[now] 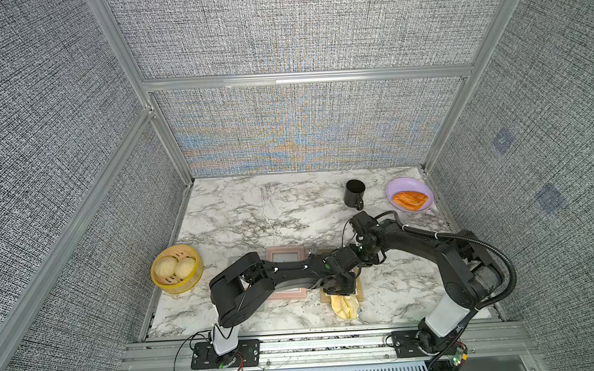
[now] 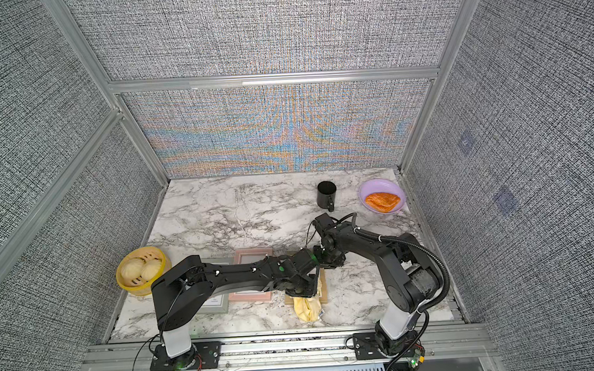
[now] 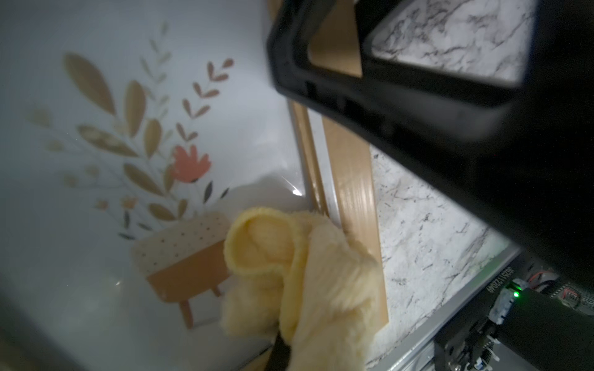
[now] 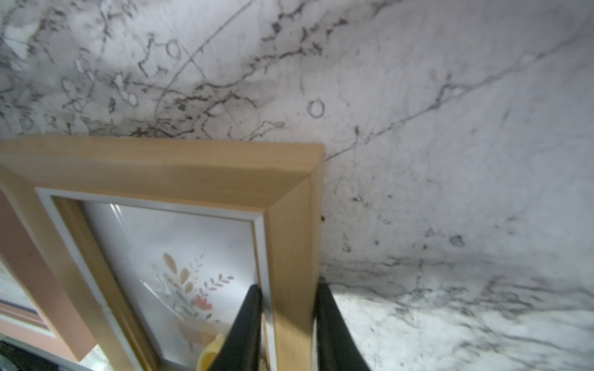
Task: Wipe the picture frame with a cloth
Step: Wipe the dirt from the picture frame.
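Beneath the left tool point(image 1: 341, 292), the gripped cloth point(image 1: 344, 307)

Three picture frames lay there: wooden frame point(image 4: 289, 225), pink frame point(image 1: 285, 255), grey frame point(image 2: 218, 302); also one cloth point(image 1: 343, 306), one mug point(image 1: 354, 194), one plate point(image 1: 400, 182), one pastry point(image 1: 409, 200), one basket point(image 1: 179, 288), two buns point(image 1: 165, 266).

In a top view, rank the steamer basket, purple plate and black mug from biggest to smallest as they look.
1. steamer basket and purple plate: they look nearly alike, and the basket is nearer the camera, so I won't split them.
2. black mug: clearly smallest.
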`<state>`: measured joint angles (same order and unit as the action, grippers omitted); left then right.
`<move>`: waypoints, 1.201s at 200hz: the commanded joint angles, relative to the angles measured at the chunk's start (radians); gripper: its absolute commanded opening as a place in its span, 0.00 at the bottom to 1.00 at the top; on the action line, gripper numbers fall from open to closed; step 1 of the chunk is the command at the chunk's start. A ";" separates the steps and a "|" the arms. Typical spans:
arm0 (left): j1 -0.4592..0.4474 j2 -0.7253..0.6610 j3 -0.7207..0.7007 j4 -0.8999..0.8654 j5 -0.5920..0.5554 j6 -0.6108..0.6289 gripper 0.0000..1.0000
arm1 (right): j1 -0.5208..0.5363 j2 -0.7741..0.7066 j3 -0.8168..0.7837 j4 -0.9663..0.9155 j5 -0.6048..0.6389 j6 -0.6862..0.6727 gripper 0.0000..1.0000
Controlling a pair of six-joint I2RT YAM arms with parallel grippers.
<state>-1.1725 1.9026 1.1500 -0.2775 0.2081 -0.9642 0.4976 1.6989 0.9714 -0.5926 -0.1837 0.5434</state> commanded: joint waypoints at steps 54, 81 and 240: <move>0.037 -0.097 -0.135 -0.201 0.002 0.026 0.00 | 0.003 0.019 -0.013 -0.020 0.041 0.019 0.23; 0.079 -0.154 -0.192 -0.229 -0.031 0.029 0.00 | 0.004 0.022 -0.014 -0.018 0.042 0.017 0.23; 0.024 -0.089 -0.076 -0.252 -0.004 0.063 0.00 | 0.023 0.039 0.015 -0.034 0.049 0.018 0.24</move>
<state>-1.1667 1.8622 1.1324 -0.3412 0.1867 -0.9264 0.5171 1.7153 0.9955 -0.6205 -0.1741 0.5507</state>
